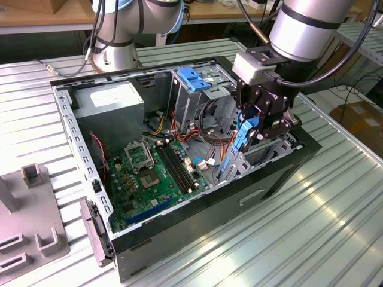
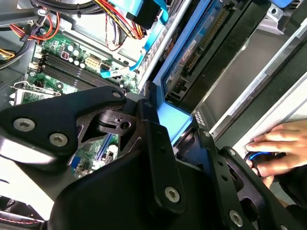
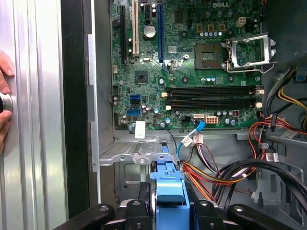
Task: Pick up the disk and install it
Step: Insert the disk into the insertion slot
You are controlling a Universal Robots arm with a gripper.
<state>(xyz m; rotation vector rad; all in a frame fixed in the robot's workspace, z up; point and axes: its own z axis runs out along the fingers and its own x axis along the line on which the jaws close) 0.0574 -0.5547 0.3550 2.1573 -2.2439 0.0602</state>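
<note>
So the hand (image 1: 254, 128) is clamped tight on the disk (image 1: 246, 134), holding it on edge over the right end of the open computer case (image 1: 197, 233) in the exterior view, just right of the motherboard (image 1: 152, 173). The case sits on a ribbed metal surface (image 1: 335, 227). A person's fingers (image 2: 276, 143) rest against its outer wall.

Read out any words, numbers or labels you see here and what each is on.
On the motherboard: a white brand mark at one edge, left unquoted; component markings too small to read.
On the white sticker beside it: blurred.
On the grey box, a pale sticker: unreadable.
On the disk in the end effector: no readable print.
</note>
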